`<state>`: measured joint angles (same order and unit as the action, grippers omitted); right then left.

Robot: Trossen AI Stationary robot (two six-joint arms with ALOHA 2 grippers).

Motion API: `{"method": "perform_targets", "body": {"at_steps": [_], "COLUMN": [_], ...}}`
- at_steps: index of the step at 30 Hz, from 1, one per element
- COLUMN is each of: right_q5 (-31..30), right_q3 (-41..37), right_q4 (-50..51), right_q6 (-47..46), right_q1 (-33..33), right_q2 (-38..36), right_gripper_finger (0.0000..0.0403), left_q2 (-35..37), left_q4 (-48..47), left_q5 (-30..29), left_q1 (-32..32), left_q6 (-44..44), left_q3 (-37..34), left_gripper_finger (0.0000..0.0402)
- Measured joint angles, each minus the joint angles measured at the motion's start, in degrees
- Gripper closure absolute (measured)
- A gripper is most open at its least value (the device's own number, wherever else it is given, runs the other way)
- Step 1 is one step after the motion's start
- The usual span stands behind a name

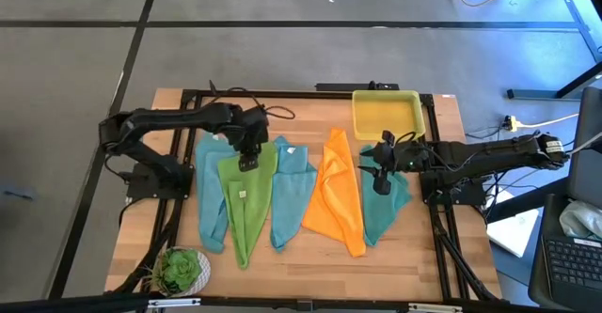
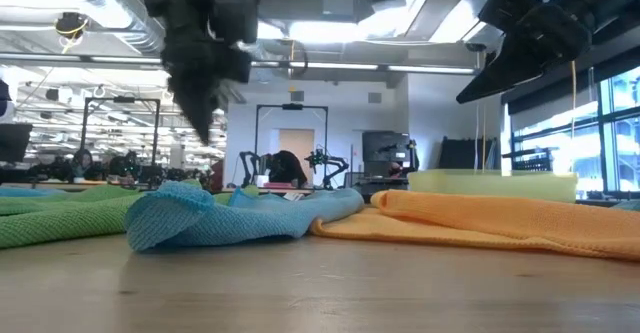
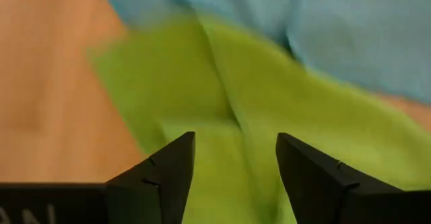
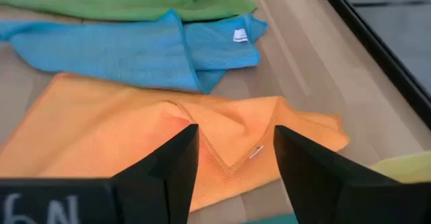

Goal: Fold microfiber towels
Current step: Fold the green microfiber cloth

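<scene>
From above, my left pincer [image 1: 248, 153] hangs released over the lime green towel [image 1: 246, 200], mid-tabletop among the other microfiber towels. If I drop carelessly, I could snag the light blue towel [image 1: 212, 195] beside it.

At tabletop height, both pincers hang clear.

Through my left wrist, the jaws gape over green folds.

My right pincer [image 4: 232, 163] gapes above the teal towel.

Five microfiber towels lay on the counter [image 1: 414, 257]: two light blue towels [image 1: 211, 195] [image 1: 290, 195], one lime green towel [image 1: 246, 200], one orange towel [image 1: 337, 195] and one teal towel [image 1: 388, 208]. One yellow tray [image 1: 387, 114] sat at the far right corner, and one small potted plant [image 1: 179, 270] at the near left corner.
</scene>
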<state>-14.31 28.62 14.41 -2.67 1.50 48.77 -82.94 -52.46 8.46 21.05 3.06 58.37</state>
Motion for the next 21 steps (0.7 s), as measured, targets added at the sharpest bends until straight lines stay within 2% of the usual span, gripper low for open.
{"method": "perform_targets", "body": {"at_steps": [8, 11, 15, 21], "right_q5": [0.7, 1.0, 2.2, 3.0], "right_q3": [-4.2, -8.1, -12.3, -14.4], "right_q4": [-5.0, -9.8, -16.0, -18.9], "right_q6": [0.1, -0.7, -3.8, -6.1], "right_q1": [0.0, 0.0, 0.0, 0.3], "right_q2": [0.0, 0.0, 0.0, 0.0], "right_gripper_finger": [0.0209, 0.0209, 0.0209, 0.0209], "left_q2": [-2.2, -2.2, -2.2, -2.2], "left_q4": [-12.0, -10.9, -9.7, -5.1], "left_q5": [4.6, 3.9, 0.8, -1.5], "left_q1": [-3.2, -6.5, -11.6, -16.5], "left_q6": [-4.8, -3.6, 2.4, 9.1], "left_q3": [0.5, 0.5, -0.5, -5.1], "left_gripper_finger": [0.0199, 0.0199, 0.0203, 0.0205]}}
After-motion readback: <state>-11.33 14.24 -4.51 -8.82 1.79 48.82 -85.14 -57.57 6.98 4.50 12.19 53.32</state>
